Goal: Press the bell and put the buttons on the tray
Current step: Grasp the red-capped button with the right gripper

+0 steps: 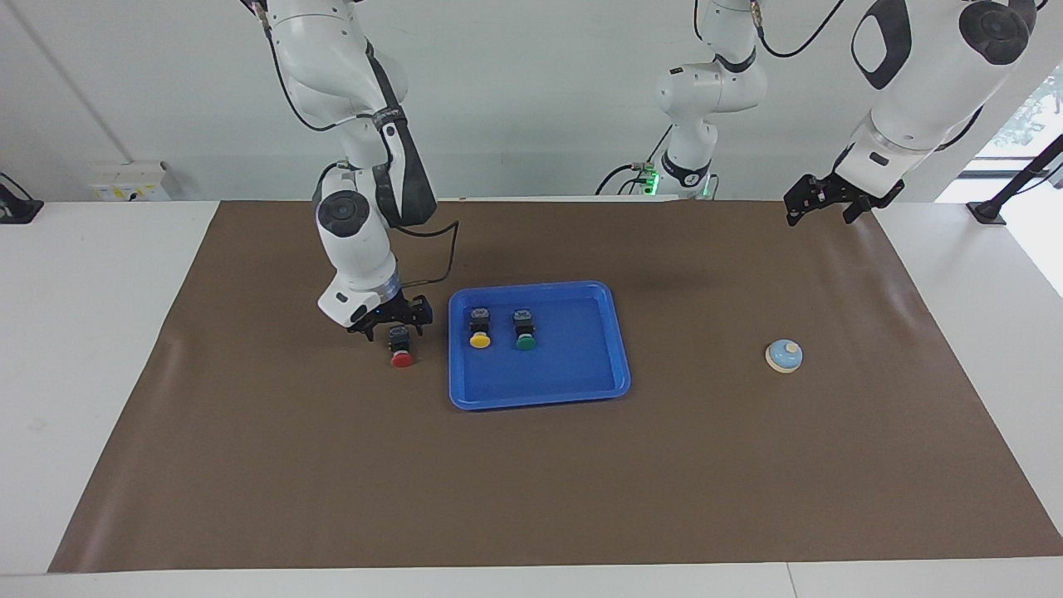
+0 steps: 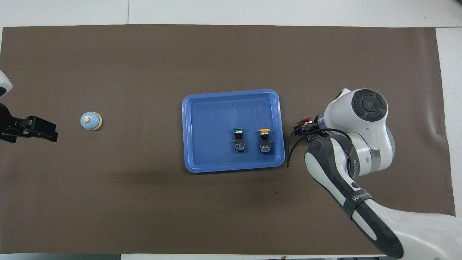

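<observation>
My right arm bends down steeply from its base, elbow high and wrist tipped toward the mat, so my right gripper (image 1: pixel 397 320) hangs low over the red button (image 1: pixel 402 359), which lies on the brown mat (image 1: pixel 531 482) just beside the blue tray's (image 1: pixel 621 365) short edge at the right arm's end. My fingers are spread wide, and they seem to straddle its black body, though I cannot tell whether they touch it. The yellow button (image 1: pixel 479 340) and green button (image 1: pixel 525 340) lie side by side in the tray. My left arm waits, its left gripper (image 1: pixel 818 202) open above the mat's short end nearest its base, and the bell (image 1: pixel 783 355) sits toward that end.
</observation>
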Robot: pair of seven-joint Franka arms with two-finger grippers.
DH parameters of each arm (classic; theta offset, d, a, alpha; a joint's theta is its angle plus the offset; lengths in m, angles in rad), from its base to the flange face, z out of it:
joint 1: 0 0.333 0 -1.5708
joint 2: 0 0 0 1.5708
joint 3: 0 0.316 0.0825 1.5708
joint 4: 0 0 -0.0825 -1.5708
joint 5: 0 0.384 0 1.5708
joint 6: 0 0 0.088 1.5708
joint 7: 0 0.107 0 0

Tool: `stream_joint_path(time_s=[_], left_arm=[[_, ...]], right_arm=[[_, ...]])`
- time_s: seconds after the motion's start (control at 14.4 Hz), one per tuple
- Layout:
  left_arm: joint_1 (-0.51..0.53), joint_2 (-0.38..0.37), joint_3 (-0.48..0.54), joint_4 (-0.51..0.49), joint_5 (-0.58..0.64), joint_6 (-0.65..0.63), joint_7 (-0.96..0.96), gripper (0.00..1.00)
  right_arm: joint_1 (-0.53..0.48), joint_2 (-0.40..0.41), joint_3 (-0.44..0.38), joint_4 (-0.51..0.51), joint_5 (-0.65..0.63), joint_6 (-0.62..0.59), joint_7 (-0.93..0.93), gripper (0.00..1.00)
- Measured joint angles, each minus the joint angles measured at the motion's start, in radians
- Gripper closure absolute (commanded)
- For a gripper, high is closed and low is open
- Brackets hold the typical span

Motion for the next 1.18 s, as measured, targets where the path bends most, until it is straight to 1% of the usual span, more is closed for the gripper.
stream_joint_path(time_s=[0.07, 0.14, 0.21, 0.28, 0.35, 0.62, 0.9, 1.04, 1.18], left_arm=[[0.000, 0.000, 0.000, 0.000, 0.000, 0.000, 0.000, 0.00], [0.000, 0.000, 0.000, 0.000, 0.000, 0.000, 0.000, 0.00], [0.000, 0.000, 0.000, 0.000, 0.000, 0.000, 0.000, 0.00], [0.000, 0.000, 0.000, 0.000, 0.000, 0.000, 0.000, 0.00], [0.000, 0.000, 0.000, 0.000, 0.000, 0.000, 0.000, 0.00], [0.000, 0.000, 0.000, 0.000, 0.000, 0.000, 0.000, 0.00], [0.000, 0.000, 0.000, 0.000, 0.000, 0.000, 0.000, 0.00], [0.000, 0.000, 0.000, 0.000, 0.000, 0.000, 0.000, 0.00], [0.000, 0.000, 0.000, 0.000, 0.000, 0.000, 0.000, 0.00]], right_arm=[[0.000, 0.000, 0.000, -0.009, 0.000, 0.013, 0.000, 0.00], [0.000, 0.000, 0.000, -0.020, 0.000, 0.026, 0.000, 0.04], [0.000, 0.001, 0.000, -0.031, 0.000, 0.034, 0.000, 0.11], [0.002, 0.003, 0.000, -0.041, 0.000, 0.038, 0.000, 0.23], [0.003, 0.006, 0.000, -0.047, 0.000, 0.041, 0.000, 0.37], [0.006, 0.019, 0.000, -0.055, 0.000, 0.070, 0.000, 1.00], [0.028, 0.018, 0.001, -0.036, 0.000, 0.065, 0.000, 1.00], [0.043, 0.015, 0.005, 0.045, 0.001, -0.013, 0.005, 1.00], [0.094, 0.016, 0.007, 0.156, 0.005, -0.100, 0.071, 1.00]])
